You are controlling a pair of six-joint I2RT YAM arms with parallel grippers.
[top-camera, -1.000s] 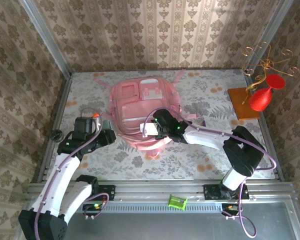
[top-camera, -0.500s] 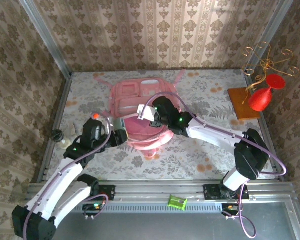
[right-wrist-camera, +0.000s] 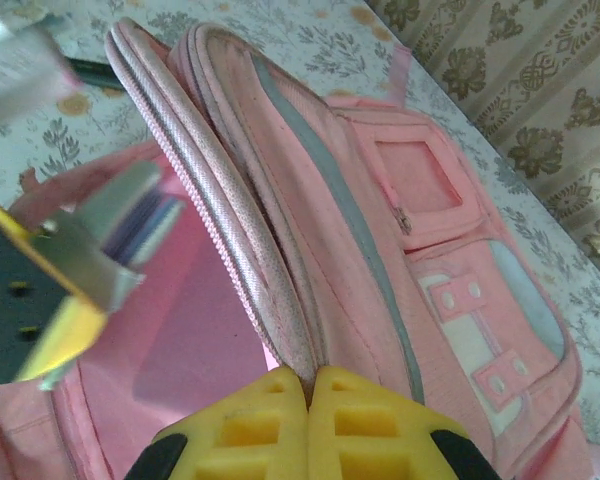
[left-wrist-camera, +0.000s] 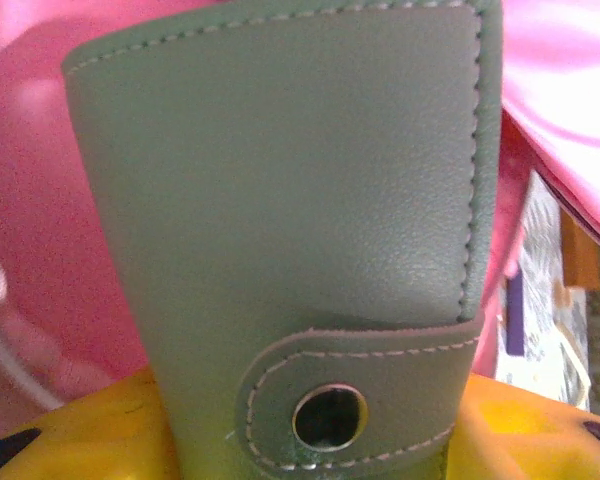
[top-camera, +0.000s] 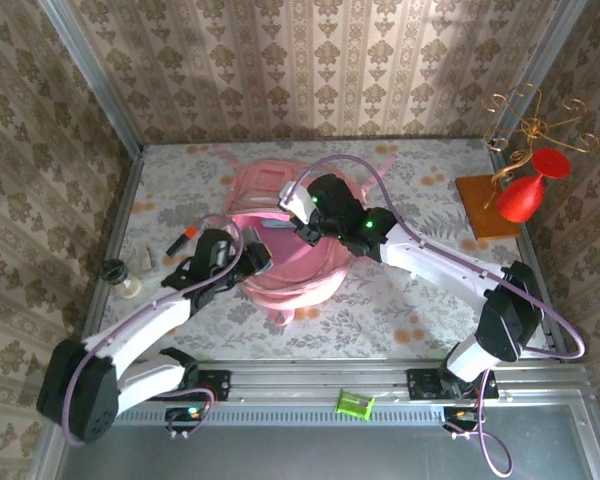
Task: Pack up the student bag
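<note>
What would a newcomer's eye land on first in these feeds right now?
The big pink student bag in the middle, its mouth held up by the right gripper, pinched shut on the zip rim. Next, the green snap case clamped in the left gripper right at that opening. Then the red ornament at the far right.

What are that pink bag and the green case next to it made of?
The student bag looks like soft woven fabric, matte: its open flap shows a ribbed zip edge and stitched pockets. The green case looks like smooth leather or an imitation, slightly grained, with pale stitching along its edges and a shiny metal snap on its tab.
</note>
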